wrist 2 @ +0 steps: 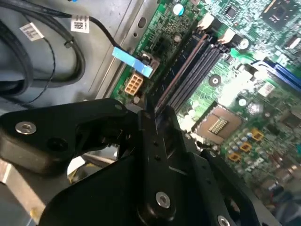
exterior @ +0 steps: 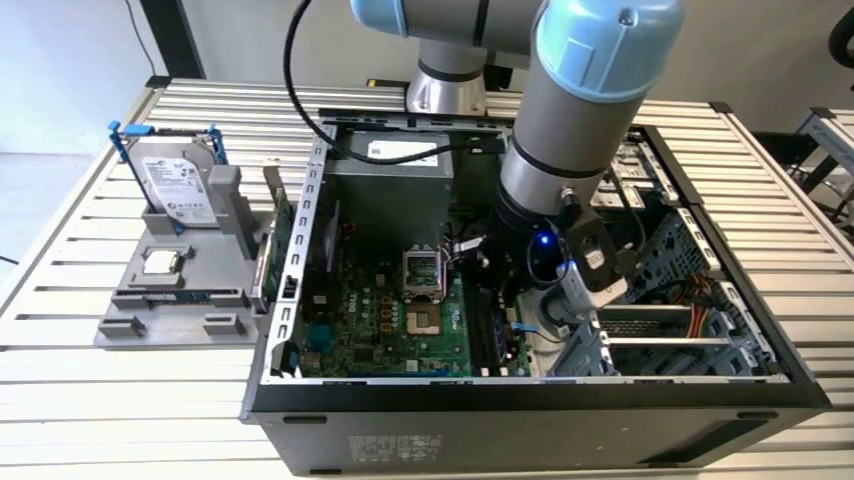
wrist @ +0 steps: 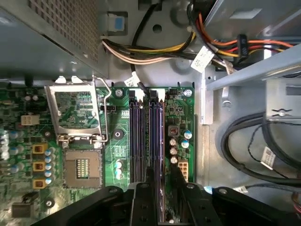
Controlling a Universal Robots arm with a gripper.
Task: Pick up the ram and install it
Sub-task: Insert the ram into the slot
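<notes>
The gripper (wrist: 156, 200) is down inside the case (exterior: 534, 395), over the memory slots (wrist: 146, 136) beside the open socket (wrist: 81, 165). Its fingers (wrist: 141, 205) are open over the ram (wrist: 156, 141), which sits in one slot.

A white slatted table (exterior: 107, 385) stands before a pale wall (exterior: 60, 60), evenly and brightly lit.

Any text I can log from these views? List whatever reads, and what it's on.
Only "DELL" can be read, on the motherboard.
hard drive label: print too small.
power supply sticker: too small.
white cable tags, in both wrist views: print blurred.
case front sticker: too small.
</notes>
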